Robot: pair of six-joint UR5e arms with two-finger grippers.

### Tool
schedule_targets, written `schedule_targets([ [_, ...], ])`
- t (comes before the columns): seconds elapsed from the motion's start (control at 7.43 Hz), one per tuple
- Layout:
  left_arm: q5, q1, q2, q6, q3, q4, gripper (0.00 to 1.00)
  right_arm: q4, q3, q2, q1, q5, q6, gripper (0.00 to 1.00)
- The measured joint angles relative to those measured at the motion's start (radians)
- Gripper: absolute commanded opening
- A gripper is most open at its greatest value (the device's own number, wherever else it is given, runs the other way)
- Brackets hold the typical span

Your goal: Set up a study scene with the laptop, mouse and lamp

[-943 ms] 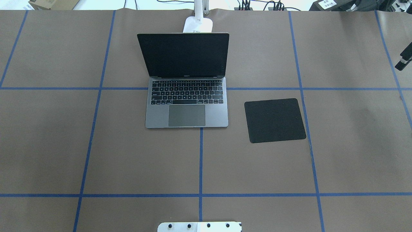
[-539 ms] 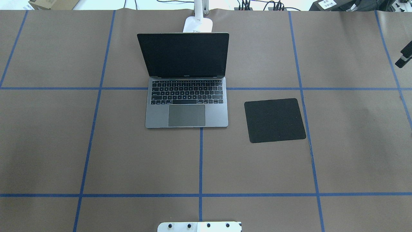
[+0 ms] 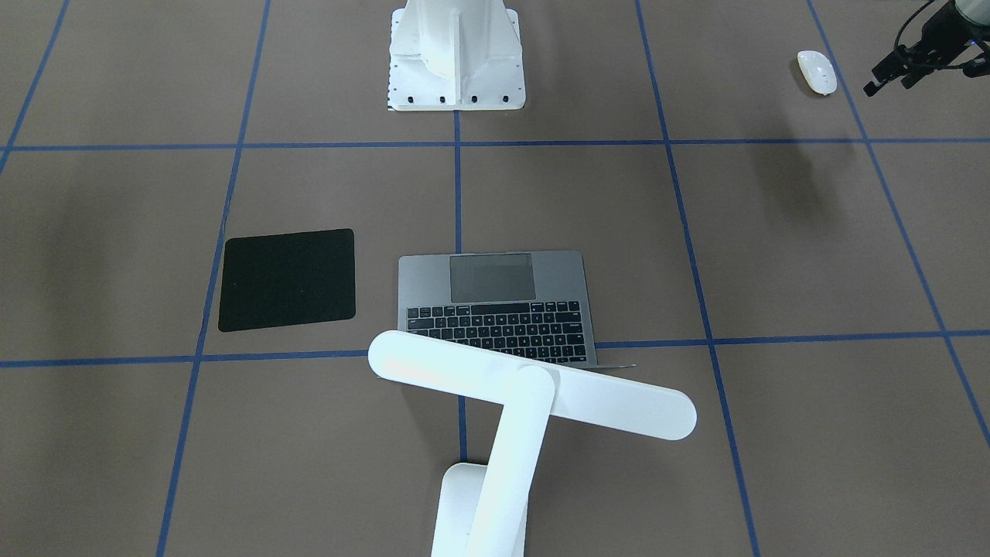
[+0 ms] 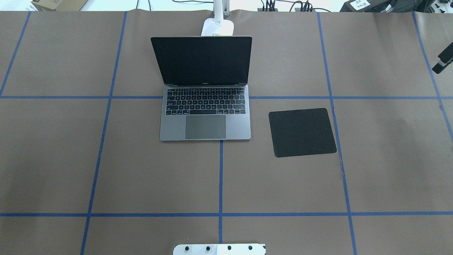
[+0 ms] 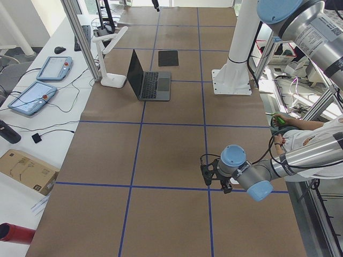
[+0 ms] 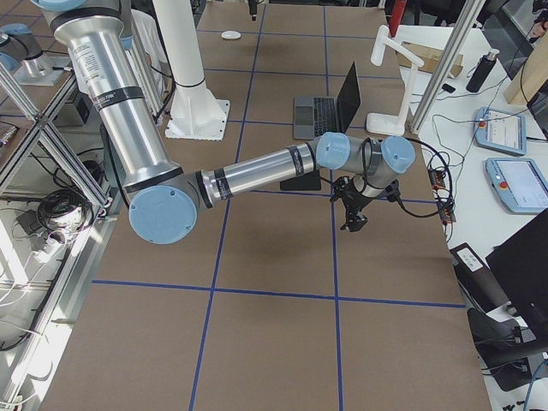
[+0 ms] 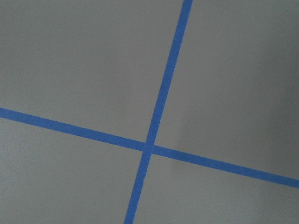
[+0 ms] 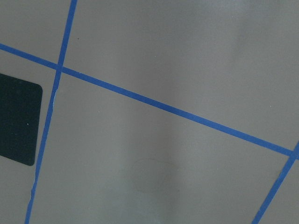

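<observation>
1. Both tools have moved, the left one more. The right tool [image 4: 439,67], at the right edge of the overhead view, has shifted slightly and hovers over bare table [image 4: 141,177], well apart from the black mat [image 4: 302,132]. The frame cuts it off, but it is open.
2. The laptop [image 4: 205,120], the mat and the lamp [image 3: 534,394] lie just where they were. The laptop stands open at the table's middle. The lamp stands just behind it, its bar head up above its own base. The mat lies near the laptop's right side, not touching it.
3. The mouse [image 3: 817,71] rests far out on the robot's left, well apart from the laptop and the mat.
4. The left tool [image 3: 888,81] hangs just beside the mouse without touching it. Its fingers look parted and hold nothing.
5. The laptop and lamp look settled, so the mouse seems to be the piece left. The likely next step is for the left tool to take it and carry it to the mat. That is a long way across, and the smooth, low shell may slip.
</observation>
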Motion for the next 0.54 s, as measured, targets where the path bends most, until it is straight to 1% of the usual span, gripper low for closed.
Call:
schedule_targets([
  [0.27,0.112,0.185,-0.001,-0.169,0.0,-0.043,0.99,0.027,-0.001,-0.005,-0.01,-0.001,0.017,0.99],
  [0.54,0.193,0.319,-0.001,-0.285,0.001,-0.061,0.99,0.038,-0.001,-0.006,-0.013,0.0,0.021,0.99],
])
